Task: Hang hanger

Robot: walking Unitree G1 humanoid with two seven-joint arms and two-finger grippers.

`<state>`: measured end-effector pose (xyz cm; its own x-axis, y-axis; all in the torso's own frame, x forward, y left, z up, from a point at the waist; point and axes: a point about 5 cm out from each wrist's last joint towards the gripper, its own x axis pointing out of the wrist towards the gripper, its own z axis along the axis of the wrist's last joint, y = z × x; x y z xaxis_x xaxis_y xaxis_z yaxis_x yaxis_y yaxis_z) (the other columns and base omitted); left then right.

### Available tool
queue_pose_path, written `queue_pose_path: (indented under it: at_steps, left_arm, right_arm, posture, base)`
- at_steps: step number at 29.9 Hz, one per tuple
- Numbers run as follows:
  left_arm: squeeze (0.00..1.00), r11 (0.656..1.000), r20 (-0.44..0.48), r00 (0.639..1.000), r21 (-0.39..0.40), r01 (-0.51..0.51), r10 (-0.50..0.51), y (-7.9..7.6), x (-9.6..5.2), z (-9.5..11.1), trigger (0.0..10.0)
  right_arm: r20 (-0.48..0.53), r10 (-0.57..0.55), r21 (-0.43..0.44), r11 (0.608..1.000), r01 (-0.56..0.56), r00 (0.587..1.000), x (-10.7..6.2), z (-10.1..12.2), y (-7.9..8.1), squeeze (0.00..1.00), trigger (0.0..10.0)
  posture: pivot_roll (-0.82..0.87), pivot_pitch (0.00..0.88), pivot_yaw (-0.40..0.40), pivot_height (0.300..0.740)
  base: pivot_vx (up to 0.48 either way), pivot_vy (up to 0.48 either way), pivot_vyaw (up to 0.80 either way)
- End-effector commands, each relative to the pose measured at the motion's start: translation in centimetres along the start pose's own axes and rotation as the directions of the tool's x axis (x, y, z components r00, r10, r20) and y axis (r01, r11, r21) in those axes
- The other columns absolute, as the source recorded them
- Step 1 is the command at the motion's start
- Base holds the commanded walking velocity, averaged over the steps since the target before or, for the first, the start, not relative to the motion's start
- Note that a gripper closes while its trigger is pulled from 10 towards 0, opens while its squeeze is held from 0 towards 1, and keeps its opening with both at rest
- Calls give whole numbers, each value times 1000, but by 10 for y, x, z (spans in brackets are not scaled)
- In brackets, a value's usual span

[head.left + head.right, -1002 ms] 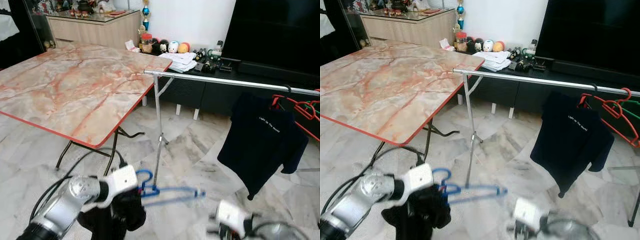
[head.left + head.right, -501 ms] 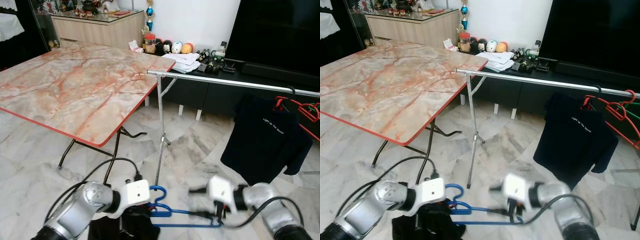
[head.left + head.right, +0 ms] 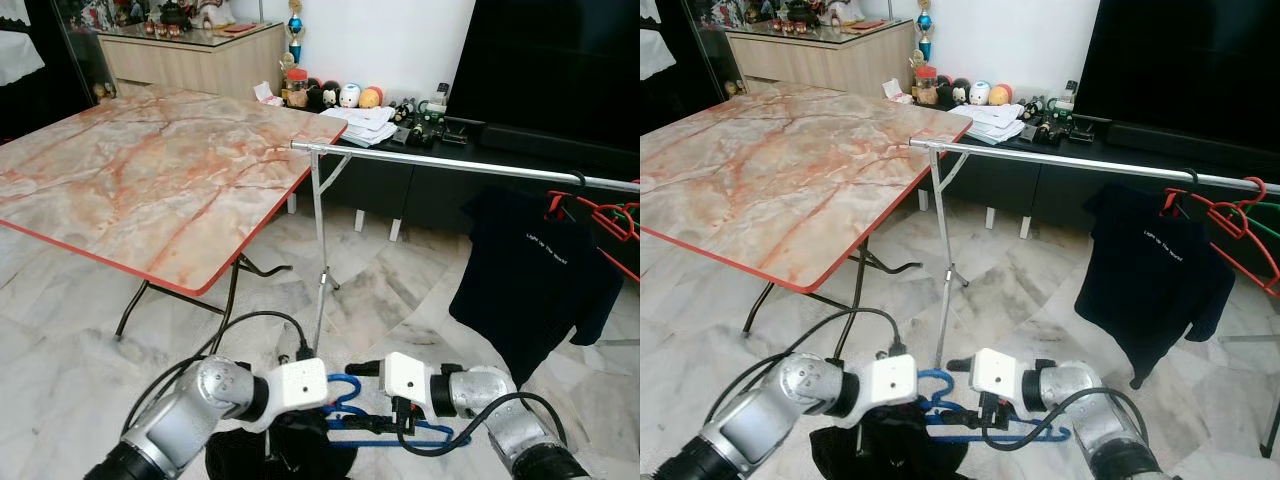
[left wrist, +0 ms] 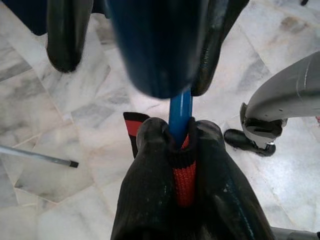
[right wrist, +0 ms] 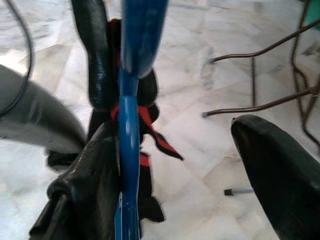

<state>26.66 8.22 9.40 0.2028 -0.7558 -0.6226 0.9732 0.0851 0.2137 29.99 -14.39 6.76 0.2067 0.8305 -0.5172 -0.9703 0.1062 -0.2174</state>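
We hold the blue hanger (image 3: 385, 425) low over the marble floor (image 3: 380, 290), between our two grippers. Our left gripper (image 4: 181, 145) is clamped on the hanger near its hook, with a black garment (image 3: 885, 450) hanging beneath it. Our right gripper (image 5: 200, 165) is spread wide: one finger (image 5: 87, 185) touches the hanger's bar, the other stands well apart. The rail (image 3: 450, 163) runs above and beyond both grippers, carrying a dark shirt (image 3: 530, 285) and red hangers (image 3: 600, 220). A table (image 3: 150, 170) stands beyond our left gripper.
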Motion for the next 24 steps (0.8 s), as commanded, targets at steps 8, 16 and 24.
queue_pose_path:
  at_steps: [8,16,24]
  left_arm:
    - [0,999,-5,1000,47,22,-21,1,2,7,0]
    - [0,999,-12,1000,50,20,-19,1,1,6,0]
    - [0,998,-17,1000,56,13,-13,3,1,6,0]
  right_arm:
    - [-76,42,14,999,-41,996,-3,-12,6,0,10000]
    - [-90,81,53,996,-76,993,1,-18,13,0,10000]
    - [-107,90,97,992,-80,990,2,-25,18,0,0]
  posture:
    - [123,0,18,740]
    - [129,0,16,740]
    - [135,0,15,740]
  base:
    - [0,0,0]
    - [0,0,0]
    - [0,0,0]
